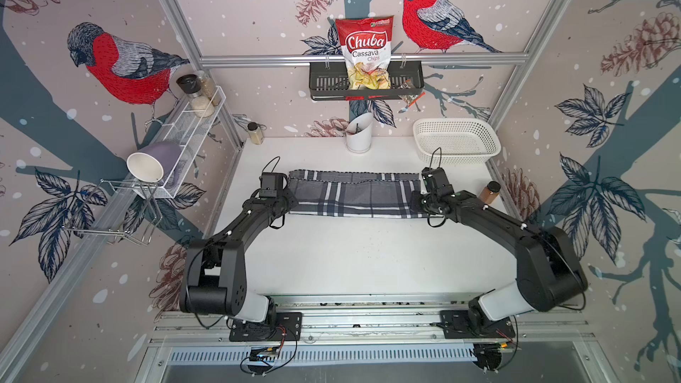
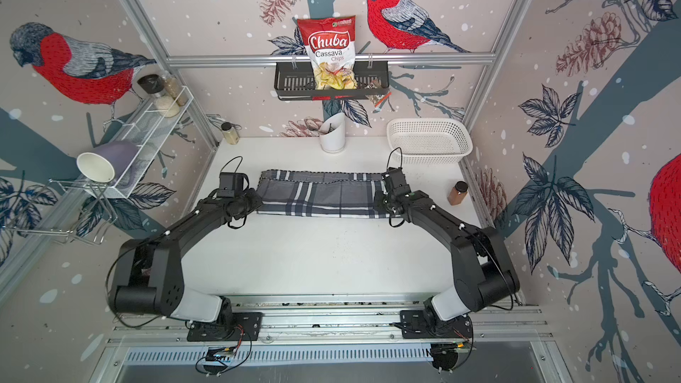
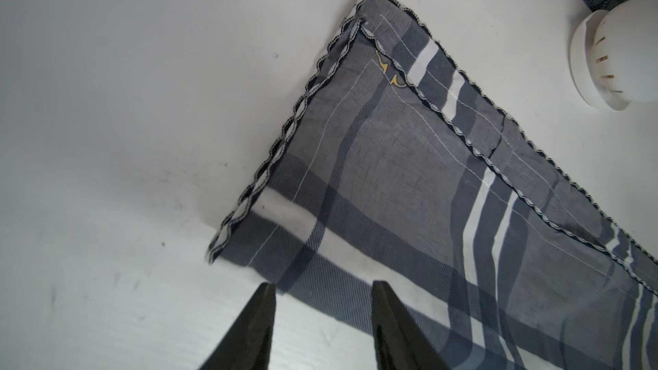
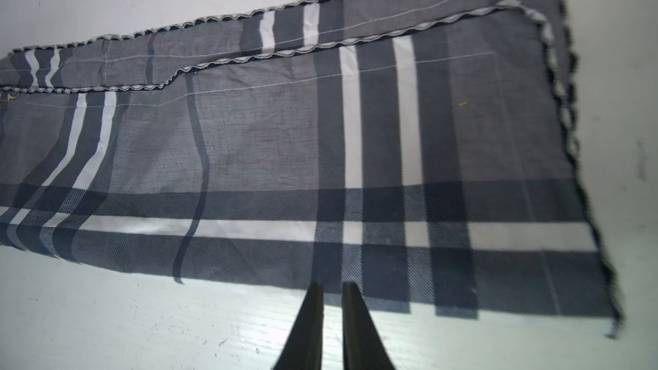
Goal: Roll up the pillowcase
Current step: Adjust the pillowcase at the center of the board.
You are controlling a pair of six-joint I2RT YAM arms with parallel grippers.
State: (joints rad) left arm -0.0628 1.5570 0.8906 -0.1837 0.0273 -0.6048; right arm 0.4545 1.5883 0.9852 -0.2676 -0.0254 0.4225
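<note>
White tabletop between bird-papered walls bears the pillowcase; left pincer gapes empty, right pincer nearly closed above its hem.

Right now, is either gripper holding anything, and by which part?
Left gripper: open, holds nothing. Right gripper: nearly shut above the pillowcase edge, holds nothing.

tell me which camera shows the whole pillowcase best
A top view: both top views show the pillowcase nearly whole, as one long folded plaid strip. The left wrist view shows the left end of the pillowcase and much of its length. The right wrist view shows nearly all of the pillowcase with its stitched edging close up, and only the far left end is cut off.
</note>
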